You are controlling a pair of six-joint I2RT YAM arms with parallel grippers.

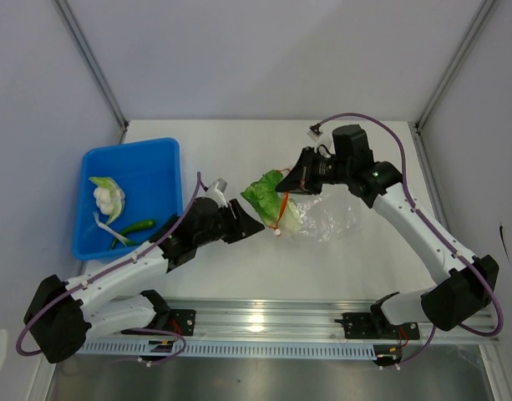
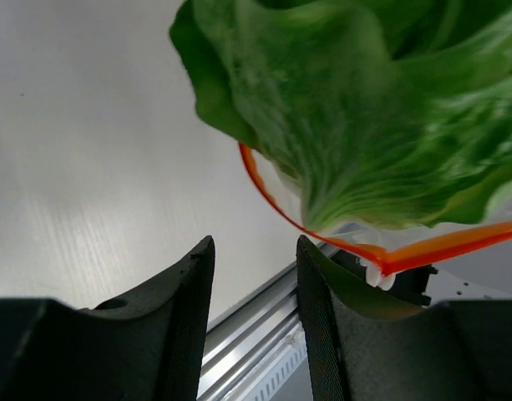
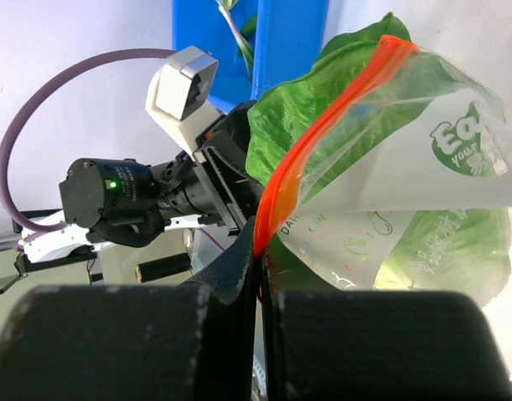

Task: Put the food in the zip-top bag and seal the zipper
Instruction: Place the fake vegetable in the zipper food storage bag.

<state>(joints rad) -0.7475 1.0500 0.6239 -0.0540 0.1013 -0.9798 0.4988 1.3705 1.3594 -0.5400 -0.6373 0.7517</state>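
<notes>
From the top camera you see the zip-top bag (image 1: pixel 331 215) held up over the middle of the table (image 1: pixel 239 280), its mouth turned toward the left arm. A green lettuce leaf (image 1: pixel 262 192) sits half in that mouth, its top sticking out past the orange-red zipper (image 1: pixel 281 209). Your right gripper (image 1: pixel 289 190) is at the bag's mouth. Your left gripper (image 1: pixel 257 227) points at the mouth from the near left. The rest of the food lies in the blue bin (image 1: pixel 155 154) at the far left: a white-and-green leafy piece (image 1: pixel 108 197) and a green chilli (image 1: pixel 137 225), with thin stalks beside them.

In the left wrist view your left gripper (image 2: pixel 256 284) has its jaws apart and nothing sits between them. The lettuce leaf (image 2: pixel 364 109) hangs just beyond the fingertips. The zipper (image 2: pixel 456 244) curves round the leaf's lower edge.

In the right wrist view your right gripper (image 3: pixel 261 259) is closed tight, pinching the bag by its zipper (image 3: pixel 322 125). The strip rises from the fingertips up to the right. The clear printed bag (image 3: pixel 423 192) spreads to the right with the lettuce leaf (image 3: pixel 297 109) inside it and poking out above the strip. The blue bin (image 3: pixel 293 33) shows behind.
</notes>
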